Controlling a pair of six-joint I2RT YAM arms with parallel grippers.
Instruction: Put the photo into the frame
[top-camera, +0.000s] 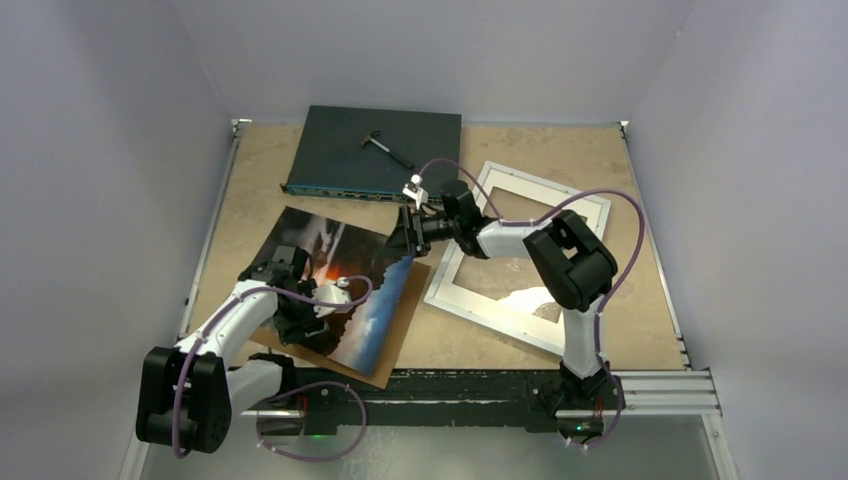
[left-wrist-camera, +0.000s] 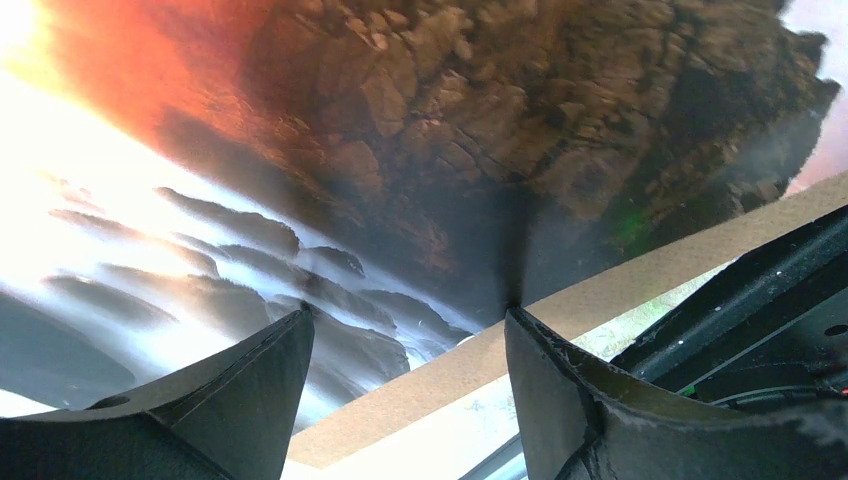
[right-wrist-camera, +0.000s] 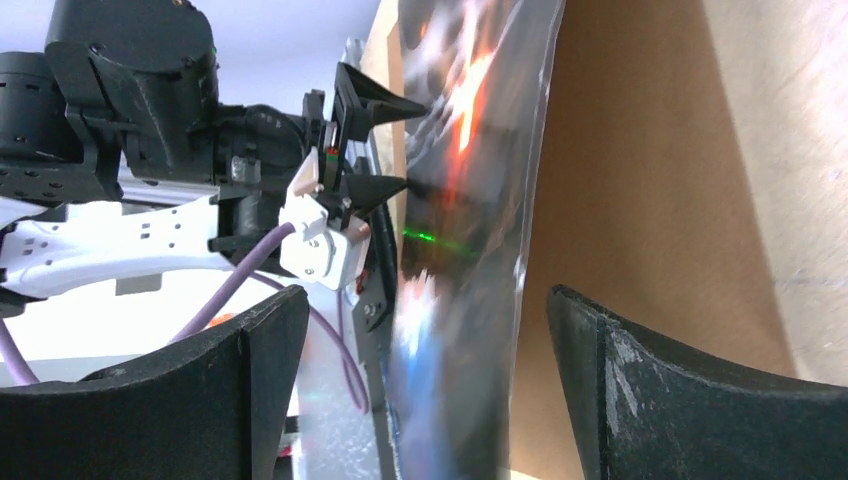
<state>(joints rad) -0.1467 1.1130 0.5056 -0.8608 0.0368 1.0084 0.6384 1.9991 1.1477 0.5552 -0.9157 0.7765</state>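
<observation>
The photo (top-camera: 345, 290), a dark cloudy print with an orange glow and a blue edge, lies at the left on a brown board (top-camera: 408, 318). My left gripper (top-camera: 298, 322) points down at its near part. In the left wrist view that gripper (left-wrist-camera: 408, 315) is partly open, both fingertips (left-wrist-camera: 300, 318) against the print and the print and board edge between them. My right gripper (top-camera: 403, 243) is at the photo's far right corner. In the right wrist view the photo's edge (right-wrist-camera: 470, 230) stands between the open fingers (right-wrist-camera: 270, 340), unclamped. The white frame (top-camera: 470, 305) lies flat to the right.
A dark flat switch box (top-camera: 340, 150) sits at the back with a small tool (top-camera: 385, 145) on top. A white scrap (top-camera: 525, 298) lies inside the frame. The brown board (left-wrist-camera: 600, 290) shows below the print. Grey walls close in three sides.
</observation>
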